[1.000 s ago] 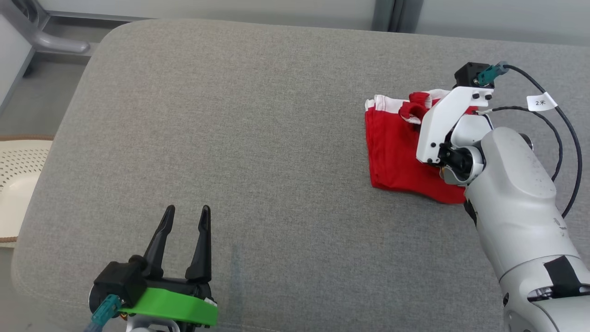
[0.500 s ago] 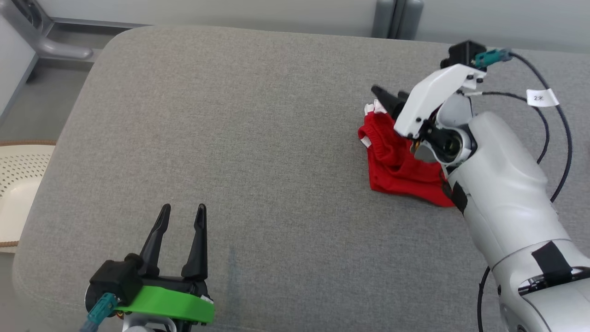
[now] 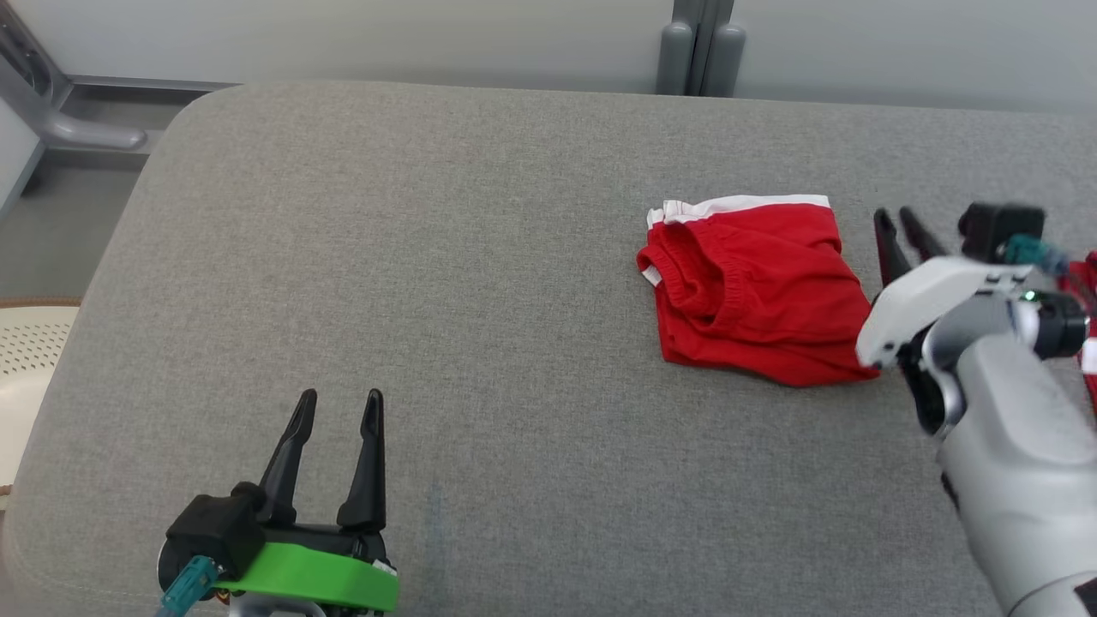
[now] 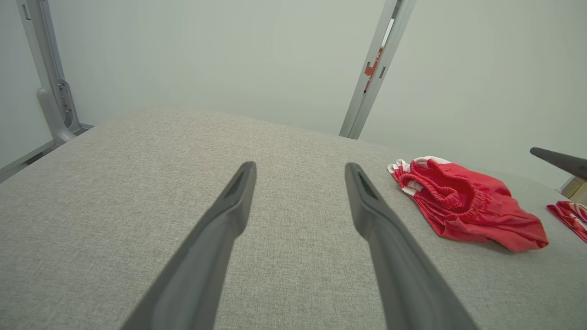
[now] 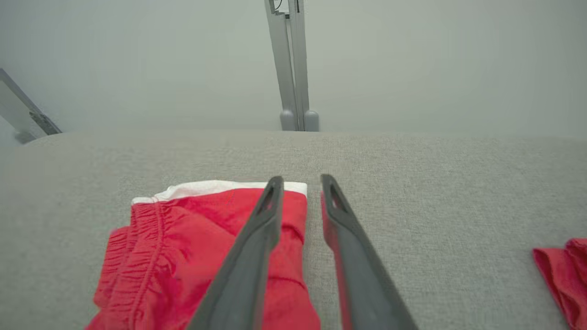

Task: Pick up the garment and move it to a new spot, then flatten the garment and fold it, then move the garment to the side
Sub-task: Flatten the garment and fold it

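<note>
The red garment [image 3: 754, 291] with a white waistband lies folded on the grey cushion [image 3: 428, 257], right of centre. It also appears in the left wrist view [image 4: 463, 201] and the right wrist view [image 5: 192, 247]. My right gripper [image 3: 894, 216] hovers just beyond the garment's right edge, open, fingers a little apart with nothing between them. From its own wrist camera, the right gripper [image 5: 301, 181] points past the garment's far right corner. My left gripper [image 3: 340, 396] rests open and empty at the near left, and its own view shows the left gripper [image 4: 299, 166] over bare cushion.
A second red cloth [image 3: 1087, 283] lies at the cushion's far right edge, behind my right wrist. A white perforated object [image 3: 26, 343] sits off the cushion's left side. Grey metal posts [image 3: 698, 51] stand against the pale wall behind.
My right gripper let go of the garment, lifted off it and drew back to the right. The garment now lies uncovered. The head view has shifted. The left gripper has stayed put.
</note>
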Tool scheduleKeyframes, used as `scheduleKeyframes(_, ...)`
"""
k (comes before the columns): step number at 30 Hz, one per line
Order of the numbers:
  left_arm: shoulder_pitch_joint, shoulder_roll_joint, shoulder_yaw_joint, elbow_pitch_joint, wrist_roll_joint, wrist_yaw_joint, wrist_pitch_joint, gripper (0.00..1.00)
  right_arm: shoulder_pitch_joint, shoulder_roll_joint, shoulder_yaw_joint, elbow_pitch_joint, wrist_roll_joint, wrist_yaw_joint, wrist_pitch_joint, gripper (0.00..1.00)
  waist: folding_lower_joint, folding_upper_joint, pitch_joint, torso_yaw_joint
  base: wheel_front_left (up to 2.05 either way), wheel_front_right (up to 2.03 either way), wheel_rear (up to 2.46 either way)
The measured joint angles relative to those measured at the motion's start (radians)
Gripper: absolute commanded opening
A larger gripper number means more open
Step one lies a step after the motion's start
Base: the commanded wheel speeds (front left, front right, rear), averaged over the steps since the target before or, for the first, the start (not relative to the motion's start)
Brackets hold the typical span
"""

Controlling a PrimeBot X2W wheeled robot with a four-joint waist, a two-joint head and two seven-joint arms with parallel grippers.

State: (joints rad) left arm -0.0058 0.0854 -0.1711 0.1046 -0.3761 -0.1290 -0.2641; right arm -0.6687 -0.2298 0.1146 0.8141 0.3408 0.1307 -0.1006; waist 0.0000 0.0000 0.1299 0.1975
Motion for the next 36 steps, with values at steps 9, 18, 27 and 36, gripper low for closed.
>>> scheduleKeyframes(9,-0.007,0.002,-0.007,-0.005,-0.002,0.0,0.0,1.0,0.057,0.16,-0.024,0.12,-0.156,0.001,-0.117,0.0,0.0,0.0,0.028,-0.004,0.0,0.0,0.0)
scheduleKeyframes(18,-0.026,0.005,-0.036,0.012,-0.011,0.0,0.0,1.0,0.038,0.179,0.219,0.171,-0.001,0.001,-0.145,0.0,0.0,0.0,0.038,0.032,0.0,0.0,0.0)
scheduleKeyframes(27,-0.022,0.011,-0.032,0.015,-0.016,0.0,0.0,1.0,0.04,0.181,0.408,0.186,0.16,0.001,-0.134,0.0,0.0,0.0,0.023,0.039,0.0,0.0,0.0)
scheduleKeyframes(36,0.001,0.011,-0.019,0.015,-0.014,0.0,0.0,1.0,0.013,0.18,0.362,0.188,0.185,0.001,-0.158,1.0,0.0,0.0,-0.012,0.02,0.0,0.0,0.0)
